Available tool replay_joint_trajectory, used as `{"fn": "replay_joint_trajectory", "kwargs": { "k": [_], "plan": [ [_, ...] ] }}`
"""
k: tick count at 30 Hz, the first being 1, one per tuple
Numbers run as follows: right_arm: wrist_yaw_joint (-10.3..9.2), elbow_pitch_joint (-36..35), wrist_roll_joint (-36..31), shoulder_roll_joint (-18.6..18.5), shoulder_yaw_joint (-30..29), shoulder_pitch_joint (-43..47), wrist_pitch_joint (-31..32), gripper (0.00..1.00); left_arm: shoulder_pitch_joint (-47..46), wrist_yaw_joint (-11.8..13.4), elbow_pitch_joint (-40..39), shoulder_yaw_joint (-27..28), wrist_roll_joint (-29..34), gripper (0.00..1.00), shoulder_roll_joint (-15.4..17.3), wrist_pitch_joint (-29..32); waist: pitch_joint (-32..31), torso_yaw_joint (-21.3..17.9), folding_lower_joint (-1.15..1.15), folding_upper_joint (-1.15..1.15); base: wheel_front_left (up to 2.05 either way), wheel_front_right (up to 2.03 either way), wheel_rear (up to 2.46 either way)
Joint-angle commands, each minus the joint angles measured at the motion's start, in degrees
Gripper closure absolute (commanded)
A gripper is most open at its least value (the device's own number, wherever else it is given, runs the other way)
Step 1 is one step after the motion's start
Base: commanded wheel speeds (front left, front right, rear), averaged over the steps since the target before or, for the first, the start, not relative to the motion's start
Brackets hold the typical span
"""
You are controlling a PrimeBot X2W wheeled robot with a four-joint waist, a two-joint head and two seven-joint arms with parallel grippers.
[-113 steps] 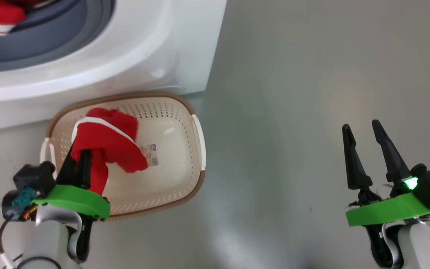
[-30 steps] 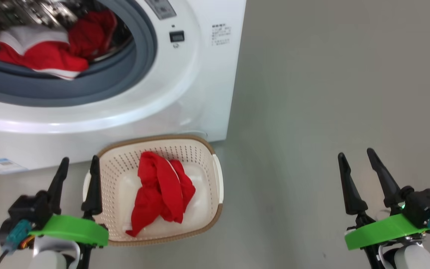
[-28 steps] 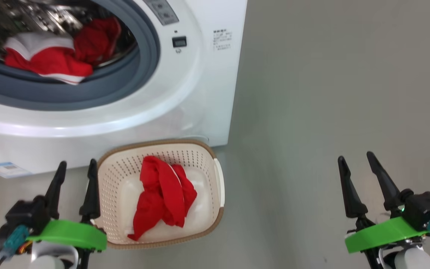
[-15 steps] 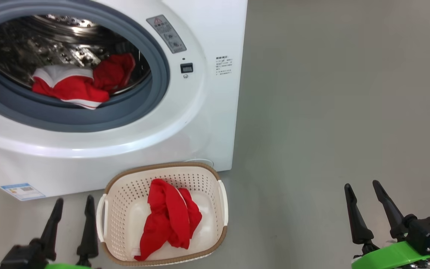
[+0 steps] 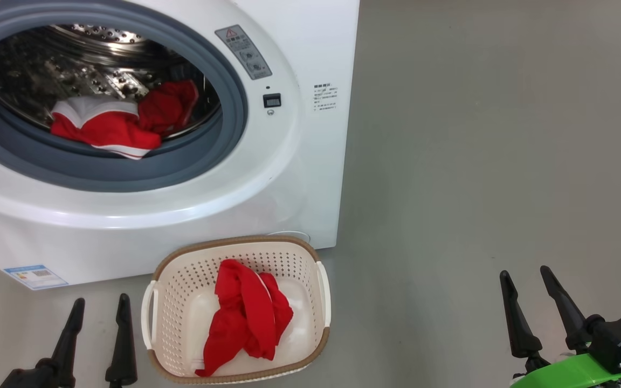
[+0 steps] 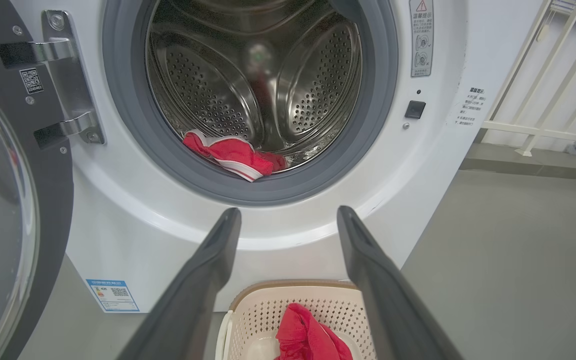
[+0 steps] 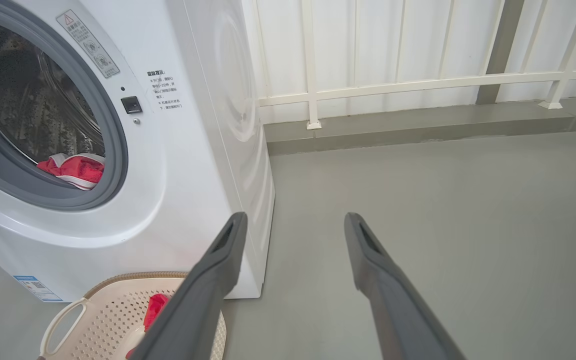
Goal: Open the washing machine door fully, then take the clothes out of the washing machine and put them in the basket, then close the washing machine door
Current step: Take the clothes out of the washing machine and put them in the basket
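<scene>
The left fingers (image 5: 123, 345), long, dark and tapered, stand apart with nothing between them, just left of the basket (image 5: 173, 307). The right fingers (image 5: 515, 323) are likewise parted and empty, well off to the right over the smooth grey floor (image 5: 450, 161). The basket is cream perforated plastic with a brown woven-look rim. It sits on the floor close before the washer (image 5: 181, 215), and a crumpled red garment (image 5: 246, 318) lies in it. The washer is glossy white and boxy. Its door (image 6: 55, 210), black-rimmed with bulging clear glass, hangs open at the left on steel hinges (image 6: 63, 85). Inside the grey rubber seal (image 5: 127, 172), red clothes (image 5: 111, 129) with white stripes lie at the front of the perforated steel drum (image 6: 203, 85).
</scene>
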Motion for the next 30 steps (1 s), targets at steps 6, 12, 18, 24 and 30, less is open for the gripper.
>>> {"fn": "replay_joint_trajectory", "kwargs": {
  "k": [6, 12, 18, 24, 30],
  "plan": [
    [0.28, -1.55, -0.15, -0.54, 1.38, -2.02, -0.37, 0.00, -2.62, -0.32, -0.67, 1.94, 0.20, 0.00, 0.33, -0.30, 1.61, -0.23, 0.00, 0.00, 0.00, 0.00, 0.00],
    [0.28, -2.10, -0.05, -0.36, 1.41, -3.67, -0.37, 0.00, -8.13, -0.32, 3.01, 1.62, 1.42, 0.00, 0.32, -0.30, 5.33, -0.61, 0.00, 0.00, 0.00, 0.00, 0.00],
    [0.28, -2.77, -0.13, -0.24, 2.08, -6.52, -0.37, 0.00, -18.21, -0.32, 8.82, 2.18, 3.79, 0.00, 0.86, -0.30, 11.14, -1.81, 0.00, 0.00, 0.00, 0.00, 0.00],
    [0.28, -3.39, 0.98, -0.21, 3.43, -9.84, -0.37, 0.00, -30.43, -0.32, 16.18, 3.39, 5.62, 0.00, 2.90, -0.30, 17.24, -3.30, 0.00, 0.00, 0.00, 0.00, 0.00],
    [0.28, -3.55, 2.49, -0.20, 5.08, -12.53, -0.37, 0.00, -41.96, 0.92, 23.58, 3.85, 8.64, 0.00, 5.82, -0.30, 22.17, -5.23, 0.00, 0.00, 0.00, 0.00, 0.00]
  ]
}}
